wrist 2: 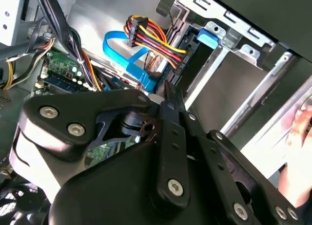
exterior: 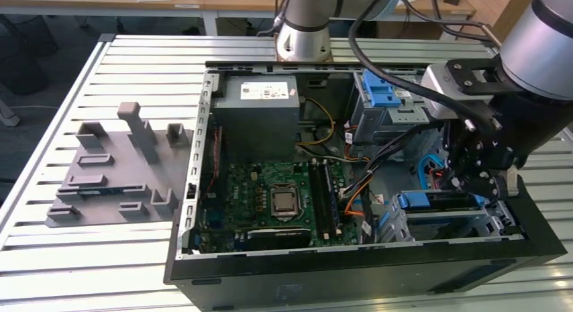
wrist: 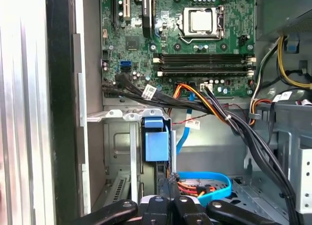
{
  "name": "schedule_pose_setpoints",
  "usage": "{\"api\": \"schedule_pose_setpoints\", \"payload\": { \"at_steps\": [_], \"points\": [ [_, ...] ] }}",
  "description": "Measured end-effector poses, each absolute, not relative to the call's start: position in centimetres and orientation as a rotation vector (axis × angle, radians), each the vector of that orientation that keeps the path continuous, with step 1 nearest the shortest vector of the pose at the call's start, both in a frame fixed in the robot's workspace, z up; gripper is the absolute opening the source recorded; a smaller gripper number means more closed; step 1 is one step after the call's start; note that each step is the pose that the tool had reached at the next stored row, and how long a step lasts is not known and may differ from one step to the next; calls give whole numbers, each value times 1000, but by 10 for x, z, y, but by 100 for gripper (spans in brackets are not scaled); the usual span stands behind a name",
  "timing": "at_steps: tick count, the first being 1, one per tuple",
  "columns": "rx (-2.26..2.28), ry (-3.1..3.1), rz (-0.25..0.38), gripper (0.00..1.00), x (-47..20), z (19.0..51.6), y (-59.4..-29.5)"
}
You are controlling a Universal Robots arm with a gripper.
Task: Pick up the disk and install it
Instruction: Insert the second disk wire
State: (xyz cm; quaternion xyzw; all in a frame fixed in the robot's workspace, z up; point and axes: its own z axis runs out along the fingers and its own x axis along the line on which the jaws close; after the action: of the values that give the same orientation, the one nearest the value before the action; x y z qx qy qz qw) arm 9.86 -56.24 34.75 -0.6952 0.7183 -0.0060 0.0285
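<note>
Case (exterior: 358, 278) open mid-frame in the exterior view | disk (exterior: 439, 200) lying in the lower-right bay, blue frame showing | gripper (exterior: 470, 188) just above it, fingers pinched together, nothing visibly between them | blue cable (wrist 2: 122, 54) and power wires (wrist 2: 151, 37) close by: I'd fear a snag, or the disk jamming crooked.

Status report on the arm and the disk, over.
Gripper jaws shut, empty, inside black computer case. Blue-framed dark disk apparently in metal cage, at gripper. Coloured cables nearby.
</note>
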Motion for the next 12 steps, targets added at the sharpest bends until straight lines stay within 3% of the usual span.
{"api": "schedule_pose_setpoints", "payload": {
  "at_steps": [12],
  "points": [
    [-2144,2217,-18,11,99,365,-561]
  ]
}}
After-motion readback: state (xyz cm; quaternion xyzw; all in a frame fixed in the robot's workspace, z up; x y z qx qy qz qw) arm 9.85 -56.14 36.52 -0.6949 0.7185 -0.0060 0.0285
